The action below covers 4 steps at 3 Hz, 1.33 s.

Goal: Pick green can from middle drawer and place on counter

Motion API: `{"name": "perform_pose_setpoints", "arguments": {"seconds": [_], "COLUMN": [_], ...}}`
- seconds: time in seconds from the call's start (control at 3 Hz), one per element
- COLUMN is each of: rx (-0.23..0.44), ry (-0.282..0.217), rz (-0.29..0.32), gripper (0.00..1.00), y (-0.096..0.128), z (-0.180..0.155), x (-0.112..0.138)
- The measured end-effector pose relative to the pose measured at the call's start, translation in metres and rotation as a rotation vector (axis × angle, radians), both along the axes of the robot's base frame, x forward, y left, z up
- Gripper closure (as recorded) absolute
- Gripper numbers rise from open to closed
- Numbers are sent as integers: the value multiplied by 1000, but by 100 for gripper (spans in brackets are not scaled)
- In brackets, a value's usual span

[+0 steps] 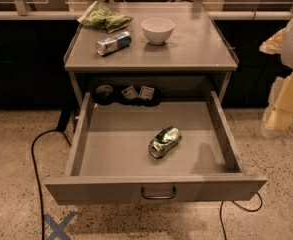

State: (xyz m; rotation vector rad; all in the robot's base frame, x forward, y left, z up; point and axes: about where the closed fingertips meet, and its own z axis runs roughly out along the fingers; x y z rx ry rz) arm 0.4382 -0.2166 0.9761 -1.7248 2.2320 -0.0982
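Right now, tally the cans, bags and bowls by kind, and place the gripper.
Cans: 2 (green can in the middle drawer, silver-white can on the counter)
Green snack bag: 1
White bowl: 1
Total: 4
Gripper: at the right edge, beside the drawer, apart from everything counted.

Speckled beige floor, a blue tape cross near left, black cables trailing across it. Dark cabinets run along the far wall. The claw hangs at the right edge.
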Motion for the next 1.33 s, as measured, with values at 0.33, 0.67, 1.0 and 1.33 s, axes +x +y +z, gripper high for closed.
{"name": "perform_pose_setpoints", "arguments": {"seconds": [0.33,0.67,1.0,1.33], "rx": [-2,3,19,50], "ry": [-15,-55,-108,-115], "rz": [9,29,106,204], "gripper": [0,0,0,0], "y": [4,11,34,55], "z": [0,-9,-27,-53], "x": [5,19,46,69]}}
